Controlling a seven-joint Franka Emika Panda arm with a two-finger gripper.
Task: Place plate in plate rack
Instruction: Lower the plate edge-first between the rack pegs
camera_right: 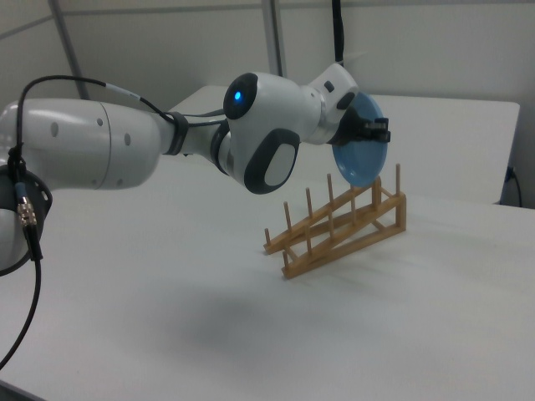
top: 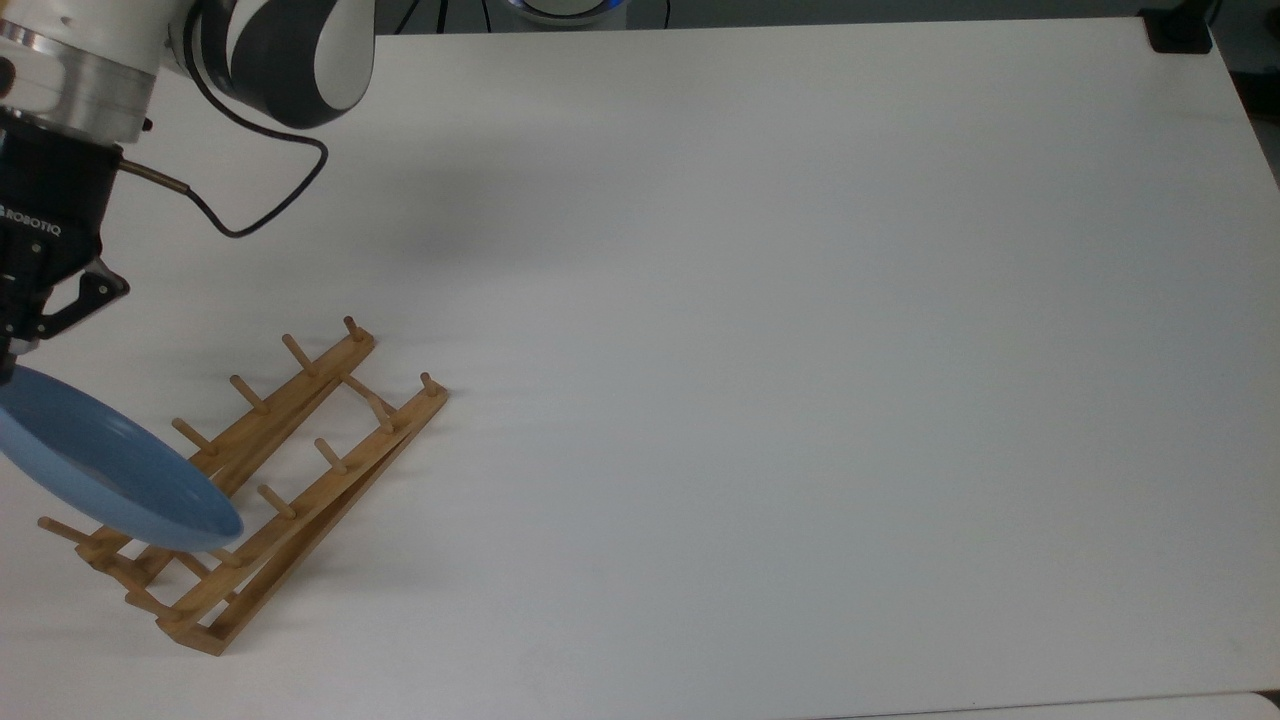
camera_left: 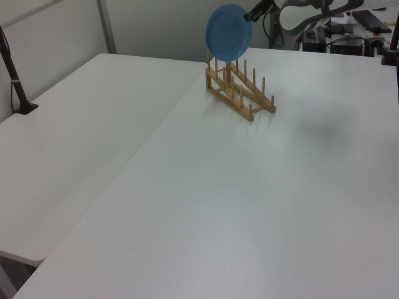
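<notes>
White tabletop stretches wide and bare around me, with pale partition walls behind it in the left view. My gripper hangs at the top view's far left edge, its fingers closed on the rim of the plate, which I hold in the air, clear of the table. From my fingertips the plate slants away toward the top view's lower right, its far edge overlapping the plate rack below. In the left view the plate shows as a blue disc tilted nearly on edge, with my gripper pinching its upper right rim and its lower edge just above the pegs at the back end of the plate rack. I cannot tell whether the plate touches any peg. In the right view my gripper clamps the plate from the side, and the plate sits above the taller end of the plate rack, on the right view's right. A black cable loops from my wrist.
</notes>
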